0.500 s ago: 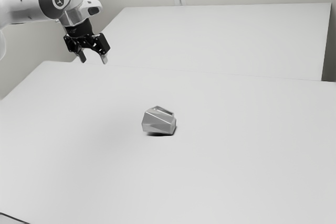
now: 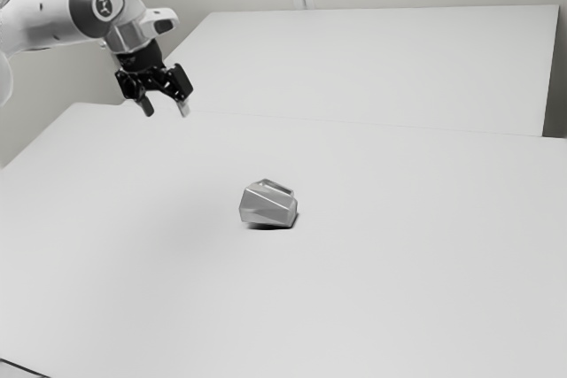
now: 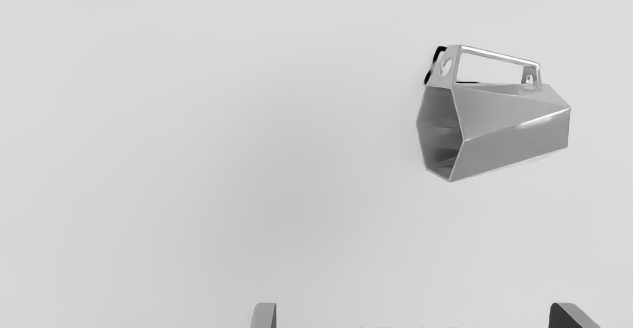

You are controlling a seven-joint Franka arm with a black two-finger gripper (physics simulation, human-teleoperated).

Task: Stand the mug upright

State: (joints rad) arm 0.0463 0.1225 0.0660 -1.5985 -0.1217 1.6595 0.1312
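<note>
Exterior view: faceted metal mug [image 2: 268,204] on its side on white table [image 2: 399,298]; black gripper [image 2: 166,112] above, toward the exterior view's left, well apart. Wrist view: fingers [image 3: 264,316] spread, pinching nothing. Best: center over mug, clamp squarely, lift, rotate mouth [image 3: 440,130] up, lower gently.

In your exterior view, the mug [image 2: 267,206] lies on its side on the worktop [image 2: 372,289], its handle [image 3: 453,55] toward one o'clock; your claw [image 2: 166,109] is well apart, between ten and eleven o'clock.

The wrist view's edge crops the 2 fingers [image 3: 264,316] of the tool [image 2: 166,111]; the mug [image 3: 512,130] hides its underside.
</note>
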